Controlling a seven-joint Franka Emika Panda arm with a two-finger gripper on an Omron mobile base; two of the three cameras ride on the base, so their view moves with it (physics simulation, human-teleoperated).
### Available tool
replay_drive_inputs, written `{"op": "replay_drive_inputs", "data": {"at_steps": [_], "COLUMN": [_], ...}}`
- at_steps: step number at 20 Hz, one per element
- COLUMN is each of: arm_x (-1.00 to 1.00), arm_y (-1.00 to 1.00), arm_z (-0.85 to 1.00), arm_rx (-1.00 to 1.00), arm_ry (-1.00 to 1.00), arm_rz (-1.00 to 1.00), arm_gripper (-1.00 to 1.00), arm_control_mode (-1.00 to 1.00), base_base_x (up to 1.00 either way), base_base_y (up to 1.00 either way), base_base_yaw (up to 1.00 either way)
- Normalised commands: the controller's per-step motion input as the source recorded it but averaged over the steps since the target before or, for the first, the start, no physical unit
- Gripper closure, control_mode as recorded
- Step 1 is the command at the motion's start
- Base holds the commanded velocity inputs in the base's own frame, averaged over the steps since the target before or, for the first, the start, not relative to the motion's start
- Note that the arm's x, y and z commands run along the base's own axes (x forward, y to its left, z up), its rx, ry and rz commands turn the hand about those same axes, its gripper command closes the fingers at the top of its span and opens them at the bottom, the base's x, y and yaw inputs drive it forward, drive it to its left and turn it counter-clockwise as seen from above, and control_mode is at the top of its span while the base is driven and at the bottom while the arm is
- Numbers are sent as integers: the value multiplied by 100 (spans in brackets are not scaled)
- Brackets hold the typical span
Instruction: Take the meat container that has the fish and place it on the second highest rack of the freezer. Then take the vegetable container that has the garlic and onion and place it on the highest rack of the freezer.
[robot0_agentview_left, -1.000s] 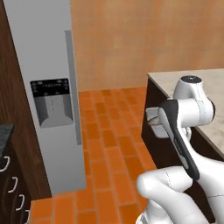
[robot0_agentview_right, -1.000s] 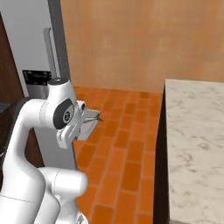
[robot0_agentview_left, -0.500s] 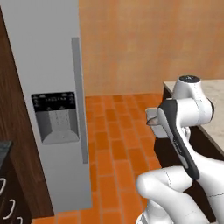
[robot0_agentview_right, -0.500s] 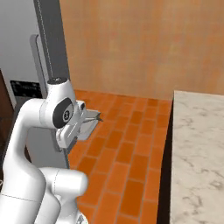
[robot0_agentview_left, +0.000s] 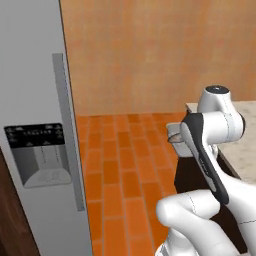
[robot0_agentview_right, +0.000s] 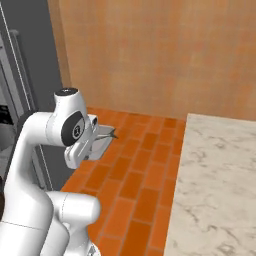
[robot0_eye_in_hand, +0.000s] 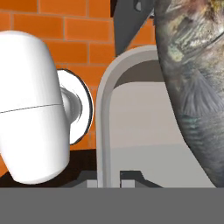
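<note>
1. Fingers (robot0_eye_in_hand: 97, 181) are being kept clamped on the rim of the meat container (robot0_eye_in_hand: 144, 127), carried above the brick floor (robot0_agentview_left: 120, 170).
2. Lengthwise along the tray, away from the fingers, the fish (robot0_eye_in_hand: 192, 83) is being carried.
3. Leftward, the freezer (robot0_agentview_left: 35, 125) is being faced, door shut.

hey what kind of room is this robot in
Most likely a home kitchen: a tall grey freezer with a door dispenser panel, a marble-look counter, and an orange brick-tile floor.
</note>
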Motion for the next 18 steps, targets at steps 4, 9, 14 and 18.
{"op": "replay_drive_inputs", "data": {"at_steps": [4, 9, 14, 18], "arm_x": [0, 0, 0, 0], "arm_y": [0, 0, 0, 0], "arm_z": [0, 0, 0, 0], "arm_rx": [0, 0, 0, 0], "arm_ry": [0, 0, 0, 0], "arm_rz": [0, 0, 0, 0], "arm_gripper": [100, 100, 100, 100], "arm_control_mode": [100, 100, 100, 100], "base_base_x": [73, 61, 80, 88], "base_base_y": [-8, -24, -18, -11], "base_base_yaw": [0, 0, 0, 0]}}
